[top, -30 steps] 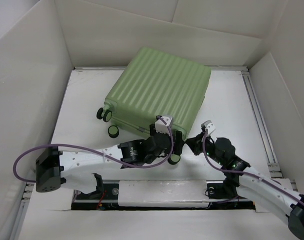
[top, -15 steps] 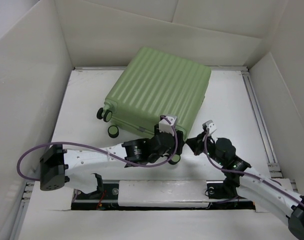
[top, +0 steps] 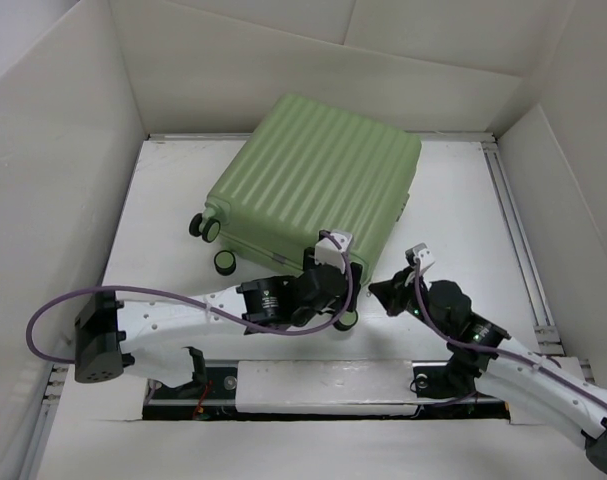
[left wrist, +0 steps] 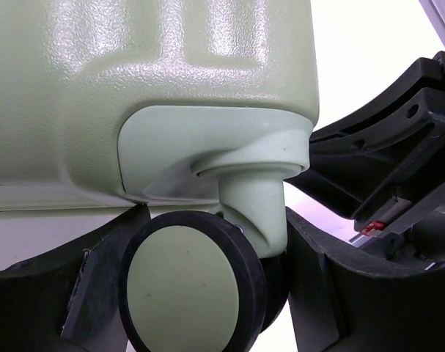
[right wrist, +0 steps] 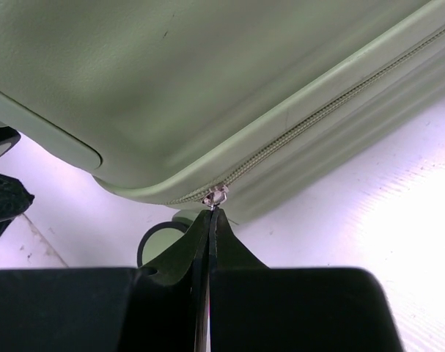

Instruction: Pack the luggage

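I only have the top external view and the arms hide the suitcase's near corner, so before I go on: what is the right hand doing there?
Observer: The right hand is shut on the zipper pull at the corner of the suitcase.
Operator: And the left one?
Observer: The left hand straddles a caster wheel, pressed in from both sides, no gap showing.
Operator: Is the zip closed?
Observer: Right of the pull in the right wrist view the teeth are meshed; the other side I cannot tell.
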Controlling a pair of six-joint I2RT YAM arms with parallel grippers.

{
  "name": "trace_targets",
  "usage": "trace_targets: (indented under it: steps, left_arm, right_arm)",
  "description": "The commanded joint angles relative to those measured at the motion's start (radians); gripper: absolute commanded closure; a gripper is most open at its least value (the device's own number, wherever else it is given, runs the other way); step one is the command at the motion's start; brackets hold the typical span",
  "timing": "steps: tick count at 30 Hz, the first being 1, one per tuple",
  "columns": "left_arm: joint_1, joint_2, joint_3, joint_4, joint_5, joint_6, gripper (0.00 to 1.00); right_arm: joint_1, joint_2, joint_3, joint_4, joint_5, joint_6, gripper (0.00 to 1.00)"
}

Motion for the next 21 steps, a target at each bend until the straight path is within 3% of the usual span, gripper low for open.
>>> trace_targets:
  steps: [1,4,5,9,14,16,21]
  left_arm:
    - [0.011,-0.080,0.040,0.113,-0.140,0.011,1.00]
    - [0.058,-0.039,0.053,0.113,-0.114,0.021,1.00]
    - [0.092,-0.038,0.053,0.131,0.003,0.021,1.00]
    - [0.242,-0.049,-0.005,0.292,0.247,0.010,1.00]
    - [0.243,0.020,0.099,0.269,0.285,0.028,1.00]
    - [0.243,0.044,0.156,0.269,0.327,0.028,1.00]
    - [0.232,0.080,0.219,0.303,0.424,0.010,1.00]
  right_arm:
    - [0.037,-0.003,0.058,-0.074,-0.072,0.035,1.00]
    - [0.058,-0.003,0.058,-0.063,-0.120,0.044,1.00]
    - [0.059,0.006,0.070,-0.063,-0.137,0.044,1.00]
    - [0.144,0.006,0.070,-0.008,-0.195,0.085,1.00]
    - [0.270,0.029,0.049,0.159,-0.205,0.159,1.00]
    - [0.343,0.079,0.036,0.278,-0.167,0.199,1.00]
    - [0.468,0.311,0.036,0.502,0.096,0.282,1.00]
